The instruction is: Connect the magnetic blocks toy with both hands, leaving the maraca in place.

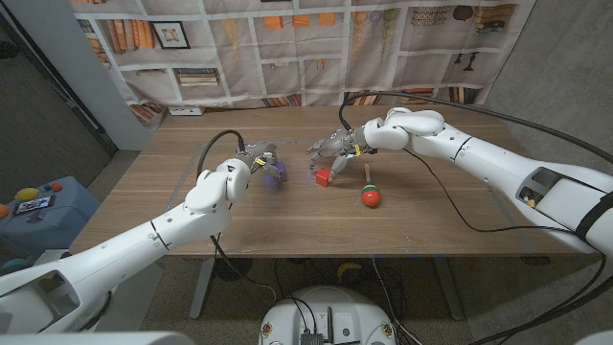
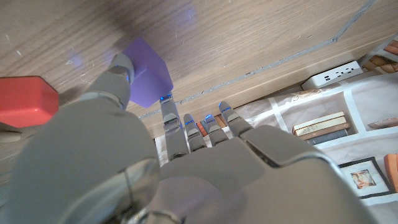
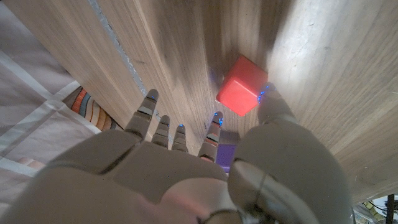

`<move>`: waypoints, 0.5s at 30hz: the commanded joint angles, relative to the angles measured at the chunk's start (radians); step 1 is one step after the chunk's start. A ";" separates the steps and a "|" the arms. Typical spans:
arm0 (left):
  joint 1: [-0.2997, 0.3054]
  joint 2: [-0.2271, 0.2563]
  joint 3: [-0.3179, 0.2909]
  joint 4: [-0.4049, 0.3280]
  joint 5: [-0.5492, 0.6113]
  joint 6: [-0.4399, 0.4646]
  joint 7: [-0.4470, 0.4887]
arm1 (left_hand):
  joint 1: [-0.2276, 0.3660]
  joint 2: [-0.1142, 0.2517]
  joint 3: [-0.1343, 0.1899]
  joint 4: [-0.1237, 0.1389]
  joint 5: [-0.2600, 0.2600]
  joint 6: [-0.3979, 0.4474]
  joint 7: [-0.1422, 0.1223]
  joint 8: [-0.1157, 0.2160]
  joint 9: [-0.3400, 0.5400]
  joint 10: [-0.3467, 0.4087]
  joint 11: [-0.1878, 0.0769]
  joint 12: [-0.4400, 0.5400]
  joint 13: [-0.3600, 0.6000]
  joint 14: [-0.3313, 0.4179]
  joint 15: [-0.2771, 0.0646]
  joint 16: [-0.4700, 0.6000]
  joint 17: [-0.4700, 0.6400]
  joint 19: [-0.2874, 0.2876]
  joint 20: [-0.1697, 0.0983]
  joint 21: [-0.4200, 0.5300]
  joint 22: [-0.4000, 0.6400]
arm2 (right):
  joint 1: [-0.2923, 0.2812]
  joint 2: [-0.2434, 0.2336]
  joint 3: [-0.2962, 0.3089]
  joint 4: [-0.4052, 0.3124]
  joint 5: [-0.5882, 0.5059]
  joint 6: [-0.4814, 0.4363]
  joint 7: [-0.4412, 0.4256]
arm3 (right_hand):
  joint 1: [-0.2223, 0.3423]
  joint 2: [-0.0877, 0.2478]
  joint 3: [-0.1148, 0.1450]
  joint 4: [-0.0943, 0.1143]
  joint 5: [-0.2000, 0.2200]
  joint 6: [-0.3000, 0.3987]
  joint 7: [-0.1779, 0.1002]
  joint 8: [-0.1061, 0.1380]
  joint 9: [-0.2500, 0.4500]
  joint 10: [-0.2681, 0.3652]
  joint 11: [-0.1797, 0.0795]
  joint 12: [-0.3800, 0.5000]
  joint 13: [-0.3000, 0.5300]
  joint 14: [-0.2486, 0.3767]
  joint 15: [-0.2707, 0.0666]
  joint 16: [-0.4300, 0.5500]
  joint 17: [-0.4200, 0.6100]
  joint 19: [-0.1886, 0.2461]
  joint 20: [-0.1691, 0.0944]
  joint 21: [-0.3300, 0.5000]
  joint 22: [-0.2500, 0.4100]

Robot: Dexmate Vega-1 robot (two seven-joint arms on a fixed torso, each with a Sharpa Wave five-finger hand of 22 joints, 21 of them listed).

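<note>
- The red block (image 1: 323, 177) sits on the wooden tabletop (image 1: 287, 225) near its middle; everything below is placed from this block.
- The right hand (image 1: 333, 153) is at the red block, on its far side. In the right wrist view, a thick finger (image 3: 273, 106) touches the side of the red block (image 3: 243, 86) while the other fingers (image 3: 163, 127) are spread apart above the wood. I cannot tell whether the block is truly pinched or only touched.
- The purple block (image 1: 276, 172) is held just above the tabletop by the left hand, a short way to the robot's left of the red block, apart from it.
- The left hand (image 1: 257, 161) is at the purple block. In the left wrist view, one finger (image 2: 122, 68) lies against the purple block (image 2: 149, 71) and the other fingers (image 2: 205, 124) reach out straight, spread, beyond it. The red block (image 2: 25, 101) shows at the edge of that same view.
- The maraca (image 1: 370, 195), with a thin wooden handle and a red ball head bearing a green band, lies on the tabletop just to the robot's right of the red block and nearer to the robot, touched by neither hand.
- A cloth printed with bookshelves (image 1: 287, 48) hangs behind the tabletop's far edge, well beyond the red block.
</note>
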 commanded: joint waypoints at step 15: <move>-0.019 -0.014 0.021 0.012 0.009 -0.009 -0.020 | 0.010 0.019 -0.009 -0.001 0.006 0.113 -0.080 0.005 0.013 0.004 -0.001 -0.003 0.001 0.006 0.002 0.004 0.002 0.001 -0.002 0.007 0.003 | 0.004 0.002 -0.009 0.070 0.019 0.047 -0.128 | 0.026 -0.002 -0.017 0.011 0.032 0.225 -0.001 0.116 0.025 0.077 -0.033 0.020 0.003 0.054 -0.042 0.025 0.013 0.060 -0.069 -0.001 0.002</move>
